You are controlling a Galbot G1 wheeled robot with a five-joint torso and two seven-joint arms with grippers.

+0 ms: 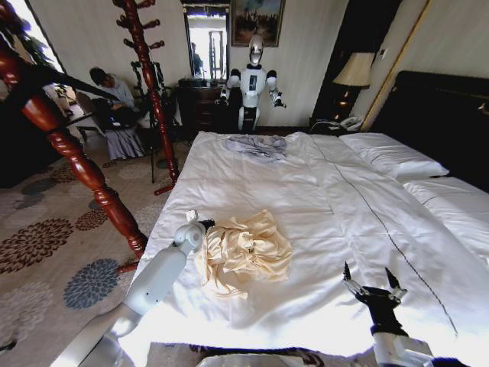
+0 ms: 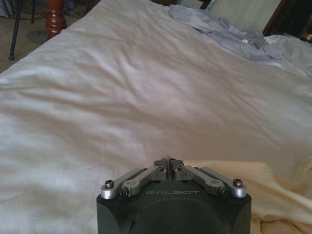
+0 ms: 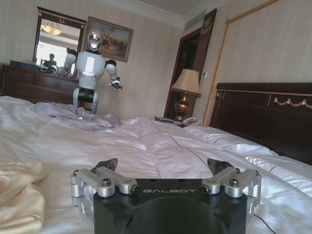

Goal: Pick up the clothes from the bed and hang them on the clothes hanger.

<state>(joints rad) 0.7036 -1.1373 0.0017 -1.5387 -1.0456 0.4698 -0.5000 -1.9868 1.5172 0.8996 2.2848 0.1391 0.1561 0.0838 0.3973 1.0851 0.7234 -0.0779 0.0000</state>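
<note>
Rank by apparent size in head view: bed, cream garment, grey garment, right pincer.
1. bed, by far largest
2. cream garment
3. grey garment, though it lies farther off, so its true size against the cream one is unsure
4. right pincer, open, smallest

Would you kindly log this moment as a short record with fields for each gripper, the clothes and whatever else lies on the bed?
left gripper: shut, at the far left edge of the clothes
right gripper: open, low over the bed, to the right of and apart from the clothes
clothes: cream shirt, crumpled on the bed
grey garment: far end of the bed
coat stand: left of the bed
</note>
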